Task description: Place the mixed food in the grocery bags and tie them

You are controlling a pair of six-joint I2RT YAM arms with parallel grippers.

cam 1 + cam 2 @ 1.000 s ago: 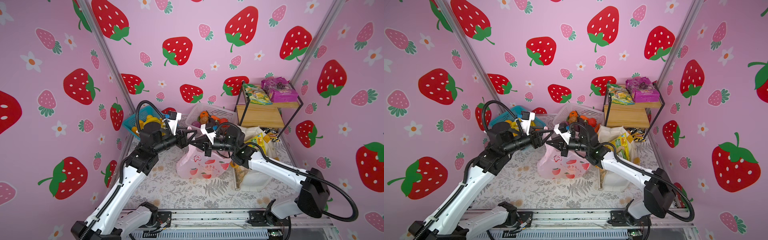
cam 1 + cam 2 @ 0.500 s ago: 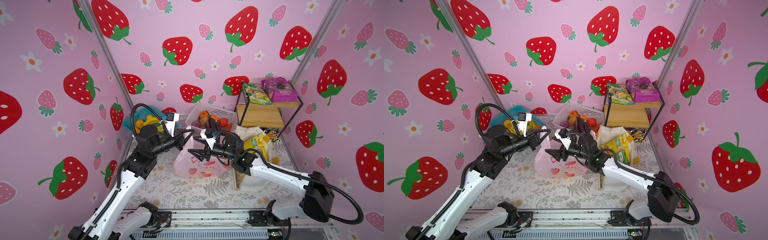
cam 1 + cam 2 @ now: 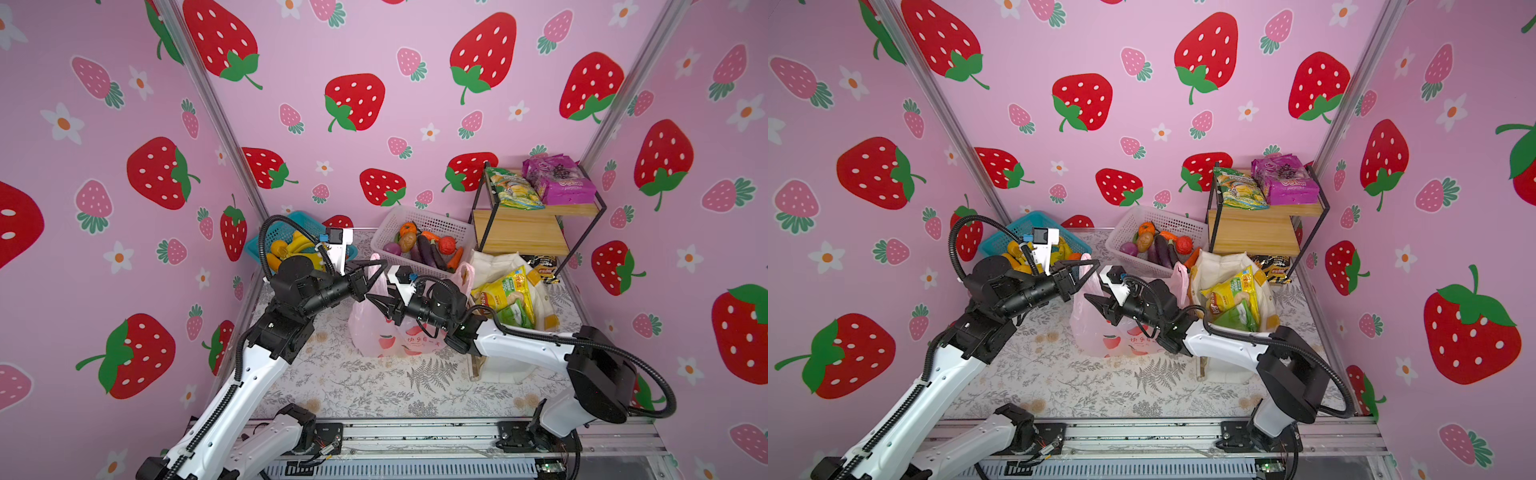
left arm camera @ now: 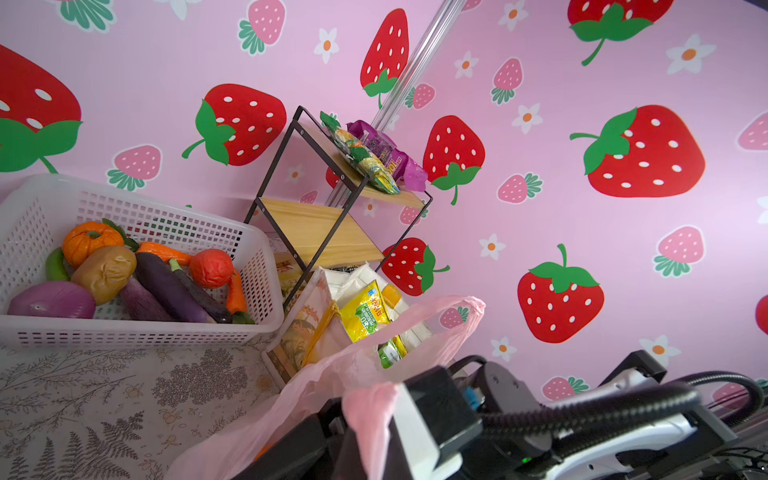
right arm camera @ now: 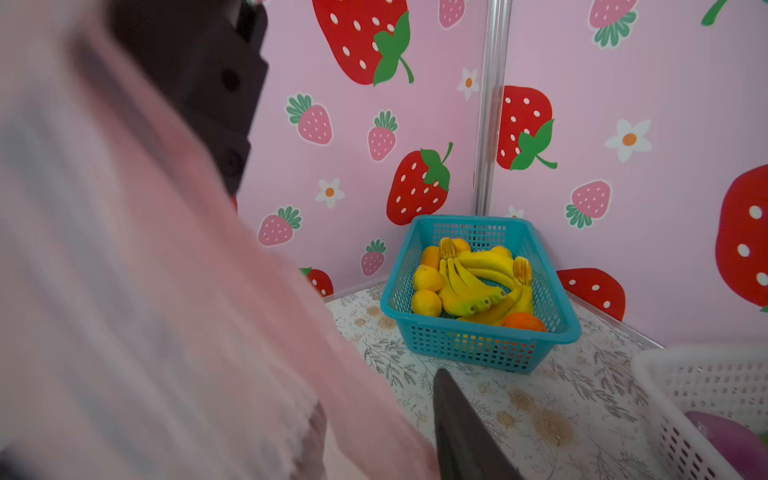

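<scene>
Pink bag [image 3: 365, 332] handle pinched by the level left hand [image 3: 376, 267]; right hand [image 3: 376, 305] spread, facing it.

Pink bag [image 3: 362, 330] with red fruit prints; teal basket [image 5: 478, 343]; white basket [image 4: 124, 332]; yellow crisp packet [image 3: 505, 291].

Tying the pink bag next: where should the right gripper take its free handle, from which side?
On the pink bag, pinch the free handle near its top, probably from above: the loop stands upright, hemmed by the white tote beside it and the white basket behind.
</scene>
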